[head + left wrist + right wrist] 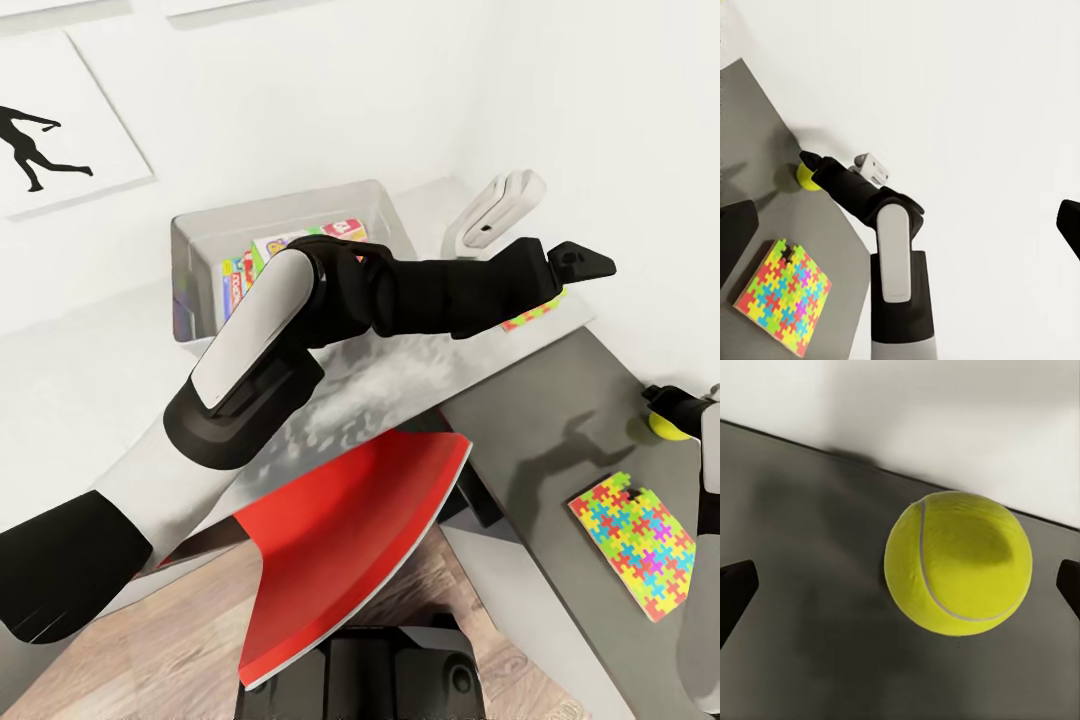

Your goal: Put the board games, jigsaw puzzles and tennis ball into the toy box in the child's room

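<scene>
Right hand (900, 585) is spread wide, fingertips (736, 585) apart at both sides of the tennis ball (958, 562), not touching it. Ball sits on the grey surface (802, 660) close to the white wall (945, 420). Likely step: grasp the ball. To do it well, centre the ball between the fingers, push in further so the pads meet its widest part, then close gently; it rolls easily and the wall leaves little room behind.

Left hand (580, 264) hangs over the far surface, fingers apart, empty. One jigsaw puzzle (635, 545) lies flat near the ball, another (530, 315) under the left arm. Toy box (200, 260) stands far back with games inside.
</scene>
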